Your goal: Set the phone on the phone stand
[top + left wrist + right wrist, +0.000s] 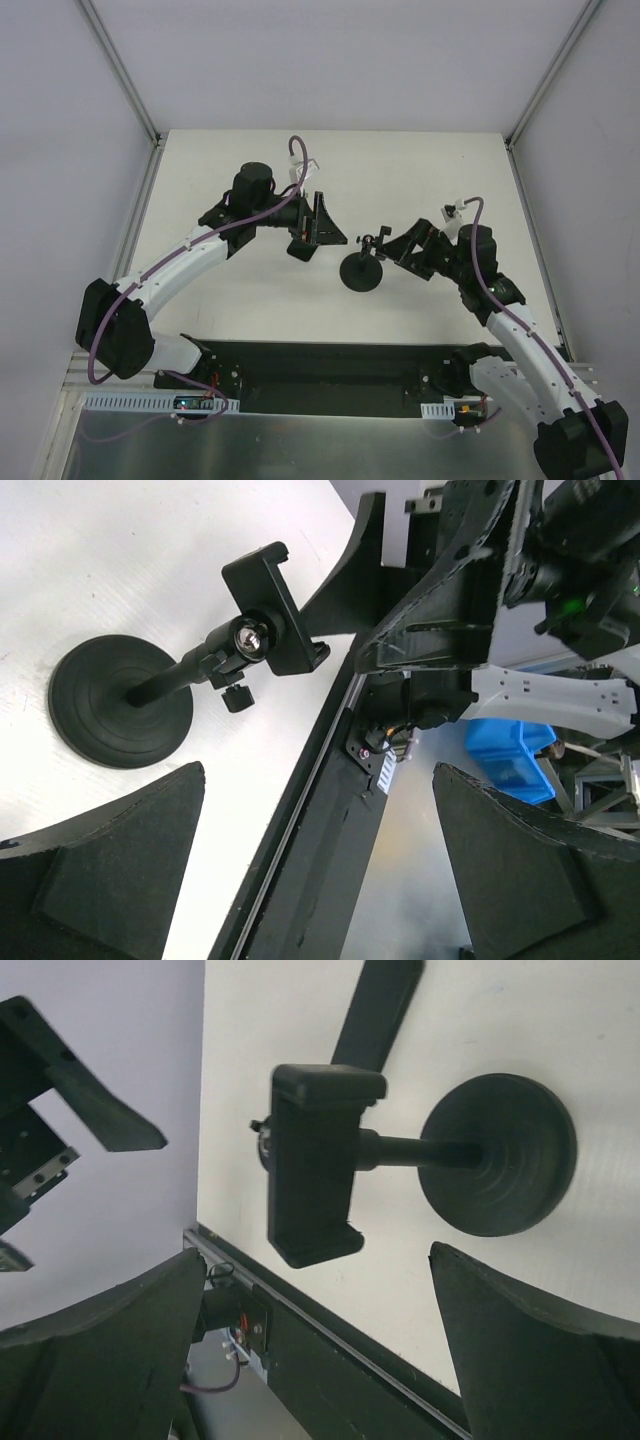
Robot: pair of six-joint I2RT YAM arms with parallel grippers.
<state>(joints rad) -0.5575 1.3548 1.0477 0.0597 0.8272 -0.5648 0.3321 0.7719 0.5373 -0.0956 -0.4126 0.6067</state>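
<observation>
The phone stand (361, 272) is all black, with a round disc base and a stem that carries a clamp cradle (375, 240); the cradle is empty. It stands mid-table between my two grippers. In the left wrist view the stand (120, 700) is at the upper left, ahead of the jaws. In the right wrist view its cradle (315, 1160) is just ahead of the jaws. My left gripper (322, 238) is open and empty, left of the stand. My right gripper (398, 248) is open and empty, right of the cradle. The phone lies flat on the table, partly under my left gripper in the top view.
A black strip (320, 365) runs along the table's near edge between the arm bases. White walls and metal posts (130, 100) enclose the table. A blue bin (510, 760) shows beyond the near edge in the left wrist view.
</observation>
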